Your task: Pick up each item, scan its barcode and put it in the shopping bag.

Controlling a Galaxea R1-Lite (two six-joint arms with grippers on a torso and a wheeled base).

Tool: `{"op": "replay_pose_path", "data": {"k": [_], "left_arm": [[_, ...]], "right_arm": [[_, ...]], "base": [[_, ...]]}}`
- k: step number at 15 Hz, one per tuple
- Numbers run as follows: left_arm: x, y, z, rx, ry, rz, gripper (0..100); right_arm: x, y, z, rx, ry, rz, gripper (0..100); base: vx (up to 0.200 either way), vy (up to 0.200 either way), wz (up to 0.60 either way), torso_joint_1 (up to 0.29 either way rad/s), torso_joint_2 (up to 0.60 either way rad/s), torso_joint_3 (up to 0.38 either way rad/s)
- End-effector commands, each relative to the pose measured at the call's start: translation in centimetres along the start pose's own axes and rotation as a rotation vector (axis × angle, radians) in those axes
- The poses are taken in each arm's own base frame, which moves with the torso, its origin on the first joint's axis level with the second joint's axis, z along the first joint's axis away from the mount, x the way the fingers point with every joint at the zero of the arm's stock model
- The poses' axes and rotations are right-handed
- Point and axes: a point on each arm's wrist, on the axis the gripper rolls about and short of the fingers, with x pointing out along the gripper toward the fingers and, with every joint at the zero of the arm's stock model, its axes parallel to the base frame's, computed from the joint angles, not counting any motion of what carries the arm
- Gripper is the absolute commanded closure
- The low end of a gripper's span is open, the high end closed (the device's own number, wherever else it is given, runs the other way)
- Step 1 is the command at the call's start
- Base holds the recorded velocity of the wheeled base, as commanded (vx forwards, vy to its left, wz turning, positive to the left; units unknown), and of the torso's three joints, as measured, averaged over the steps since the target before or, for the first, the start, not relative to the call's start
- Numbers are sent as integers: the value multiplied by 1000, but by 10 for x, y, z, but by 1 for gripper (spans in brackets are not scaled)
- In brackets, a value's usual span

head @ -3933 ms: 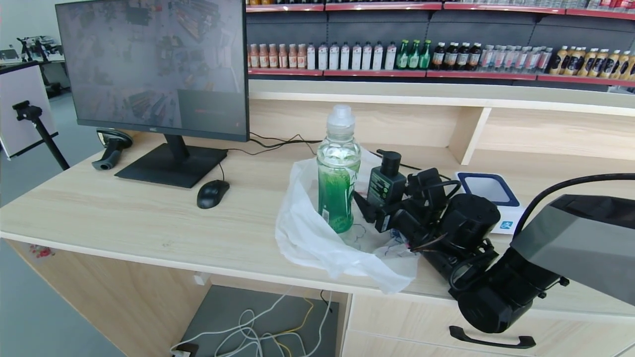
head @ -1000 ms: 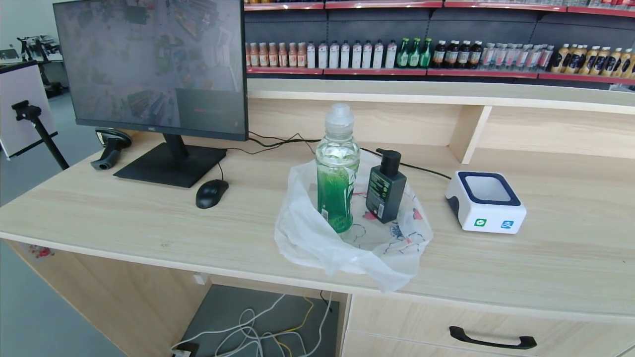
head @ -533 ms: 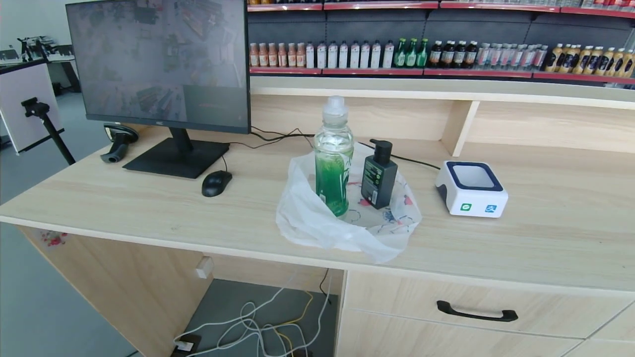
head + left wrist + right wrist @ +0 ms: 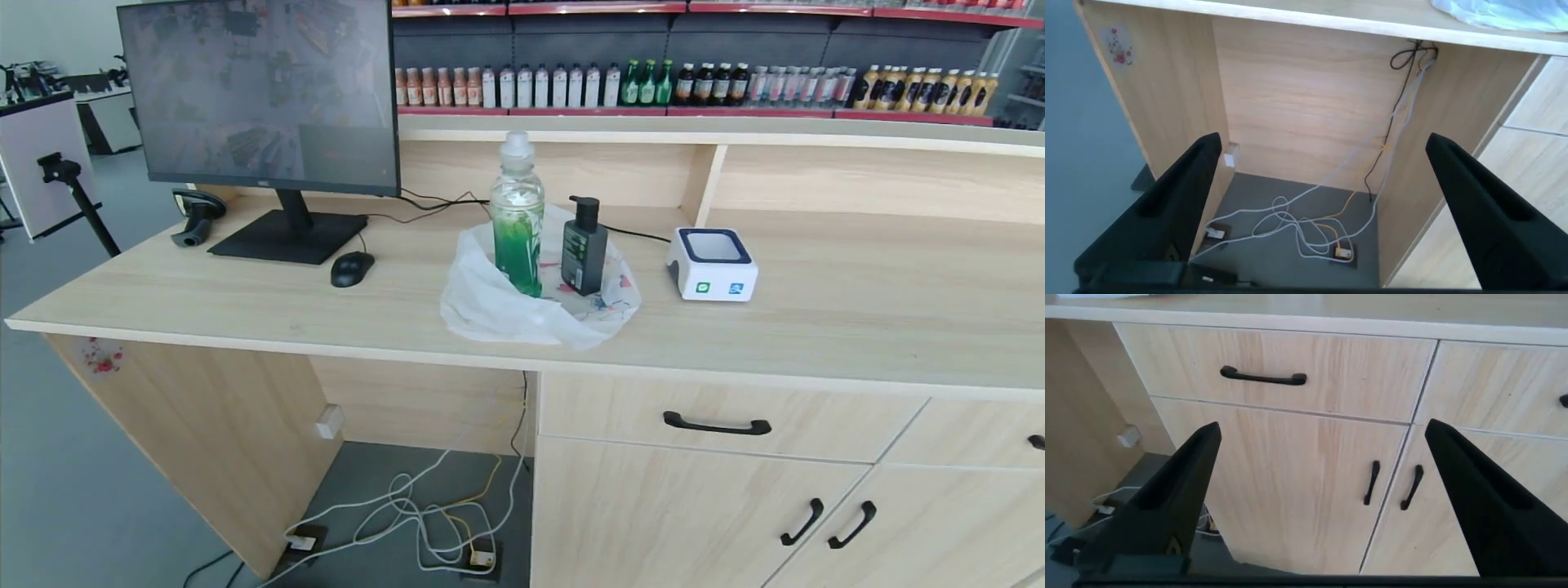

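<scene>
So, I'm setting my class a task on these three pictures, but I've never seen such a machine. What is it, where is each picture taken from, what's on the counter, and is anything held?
It is a wheeled robot with two arms and three cameras. The wide picture is from its head, looking down at a shop counter. On it are a monitor, a mouse, a white scanner box and an opened-out plastic shopping bag with a green bottle and a dark pump bottle standing in it. The other two pictures are from cameras on the wrists. The left gripper faces cables under the counter; the right gripper faces a drawer and cupboard doors. Both are open and hold nothing.
</scene>
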Motion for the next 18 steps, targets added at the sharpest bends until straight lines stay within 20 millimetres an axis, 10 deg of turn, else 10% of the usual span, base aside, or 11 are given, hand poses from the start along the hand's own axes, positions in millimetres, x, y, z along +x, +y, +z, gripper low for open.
{"op": "replay_pose_path", "data": {"k": [1,18], "left_arm": [[0,0,0,2,-2,0,0],[0,0,0,-1,-2,0,0]], "right_arm": [[0,0,0,-5,1,0,0],[0,0,0,-10,1,0,0]], "base": [[0,0,-600,2,-2,2],[0,-188,0,5,1,3]]}}
